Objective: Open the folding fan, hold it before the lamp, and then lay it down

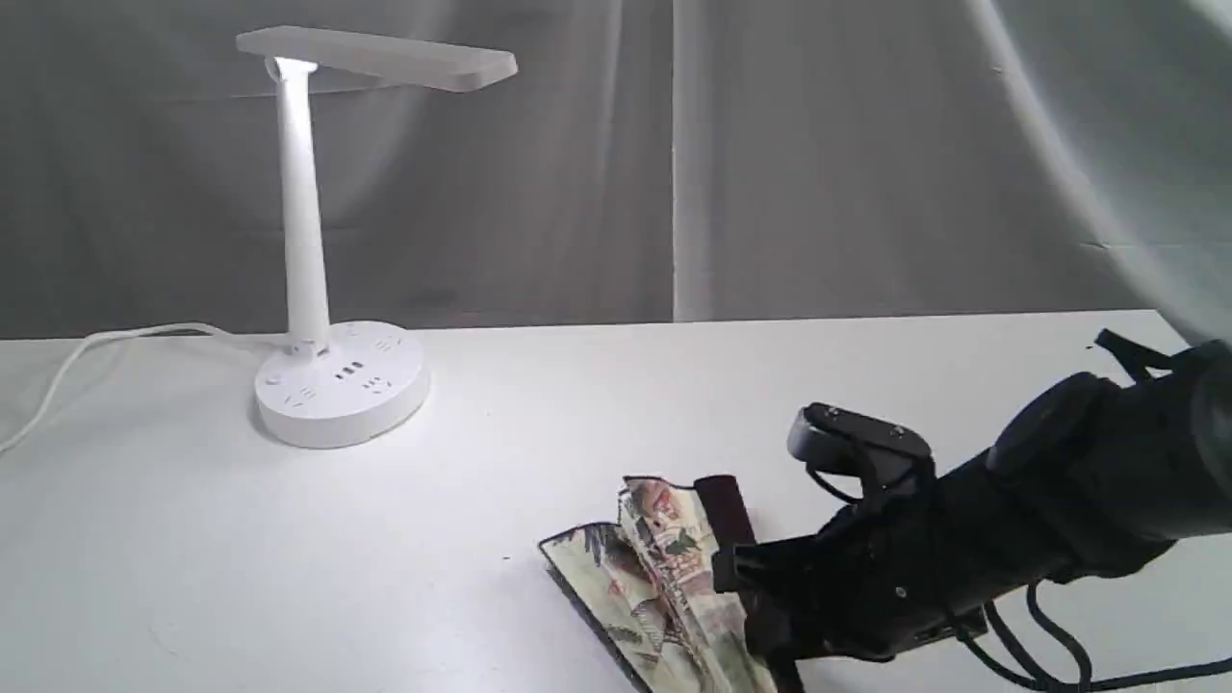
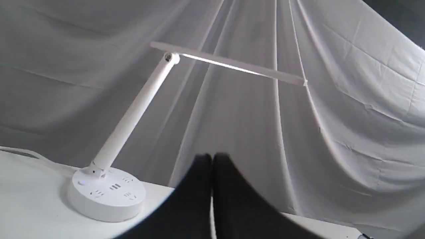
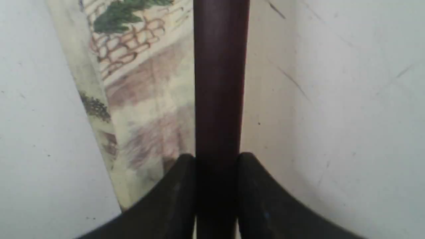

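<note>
The folding fan (image 1: 654, 577) lies partly spread on the white table near its front edge, cream leaf with painted scene, maroon rib on the right. My right gripper (image 1: 746, 587) comes in from the right and is shut on the fan's maroon outer rib (image 3: 217, 99), one finger (image 3: 179, 186) on each side of it. The painted leaf (image 3: 139, 99) spreads beside the rib. The lamp (image 1: 318, 241) stands lit at the back left of the table. In the left wrist view my left gripper (image 2: 212, 162) is shut and empty, raised above the table, facing the lamp (image 2: 132, 113).
The lamp's white cord (image 1: 87, 361) trails off to the left across the table (image 1: 577, 423). A grey cloth backdrop (image 1: 770, 154) hangs behind the table. The right arm's black cables (image 1: 1049, 654) hang near the front right corner.
</note>
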